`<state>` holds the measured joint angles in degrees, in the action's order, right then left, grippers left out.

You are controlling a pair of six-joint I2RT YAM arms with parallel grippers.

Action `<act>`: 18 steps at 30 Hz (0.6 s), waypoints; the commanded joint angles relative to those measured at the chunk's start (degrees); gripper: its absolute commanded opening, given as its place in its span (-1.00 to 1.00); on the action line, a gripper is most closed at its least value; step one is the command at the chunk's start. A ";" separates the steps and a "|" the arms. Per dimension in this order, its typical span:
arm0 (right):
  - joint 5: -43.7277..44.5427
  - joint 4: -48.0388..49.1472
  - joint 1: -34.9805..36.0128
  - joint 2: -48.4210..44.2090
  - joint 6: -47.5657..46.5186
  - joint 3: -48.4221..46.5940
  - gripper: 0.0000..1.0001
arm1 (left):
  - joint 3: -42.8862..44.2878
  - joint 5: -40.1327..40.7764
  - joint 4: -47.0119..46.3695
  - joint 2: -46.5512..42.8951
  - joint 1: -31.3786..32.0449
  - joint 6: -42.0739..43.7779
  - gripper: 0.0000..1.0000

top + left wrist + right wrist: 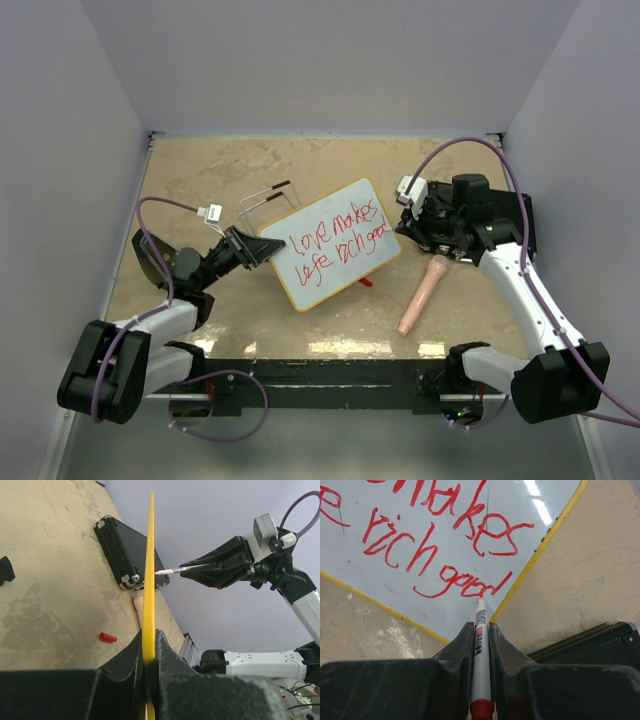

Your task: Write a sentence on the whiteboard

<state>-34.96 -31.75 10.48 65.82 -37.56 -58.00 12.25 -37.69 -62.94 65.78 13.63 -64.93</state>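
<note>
**WRITING STATION: PEN AT THE LAST WORD, BOARD HELD ON EDGE**

Surface and surrounds: a tan, mottled, stone-look table (200, 170) enclosed by plain white walls on three sides.

Left side: the left gripper (262, 248) is closed hard on the left edge of the whiteboard (335, 243). The left wrist view shows the thin yellow rim pinched between the black jaws, with the board edge-on and tilted up off the table.

Centre: the board is smooth and glossy, with rounded corners, and its long axis runs from lower left to upper right. The sentence (445, 545) is written across the face in two lines of red marker, reading roughly "love makes / life rich good". A small red cap (107, 638) lies on the table below the board. Right of it, a smooth peach-coloured handle (423, 295) lies well apart from the board.

Right side: the right gripper (480, 630) is clamped on a slim white marker (480, 650). The marker's axis runs straight out between the jaws. Its tip meets the tail of "good", close to the board's yellow rim. Whether the tip is touching or just off the surface cannot be settled from these views. A ribbed black case (600, 640) sits just beside this gripper.

Assessment: the board lies directly ahead of the right jaws, and the right arm is the nearer to the final word. The writing appears complete, so the next move likely turns on drawing the pen back along its own axis.
</note>
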 commanded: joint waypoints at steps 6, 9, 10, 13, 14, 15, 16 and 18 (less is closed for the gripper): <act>2.53 2.04 -0.02 0.36 0.91 -1.50 -1.00 | 1.37 -0.45 -10.01 -1.00 0.26 -1.87 -1.00; 2.71 2.92 -0.02 0.97 1.52 -2.73 -1.00 | 1.37 -0.54 -9.93 -1.18 0.35 -1.87 -1.00; 2.62 3.44 -0.02 0.97 1.70 -3.00 -1.00 | 1.29 -0.54 -9.92 -1.27 0.26 -1.87 -1.00; 2.62 4.85 0.07 1.15 2.58 -3.17 -1.00 | 1.28 -0.54 -9.92 -1.09 0.26 -1.78 -1.00; 2.70 5.11 -0.02 1.06 2.67 -3.35 -1.00 | 1.20 -0.63 -9.92 -1.00 0.26 -1.78 -1.00; 2.70 5.38 0.07 1.32 2.93 -3.35 -1.00 | 1.20 -0.63 -10.10 -1.00 0.26 -1.87 -1.00; 2.70 5.73 -0.02 1.33 3.02 -3.44 -1.00 | 1.28 -0.63 -10.10 -0.92 0.26 -1.87 -1.00; 2.62 6.34 -0.02 1.50 3.46 -3.44 -1.00 | 1.28 -0.72 -10.19 -0.83 0.26 -1.87 -1.00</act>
<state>-33.43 -28.88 10.48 66.94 -35.70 -59.07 12.25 -37.26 -62.96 65.78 13.63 -64.93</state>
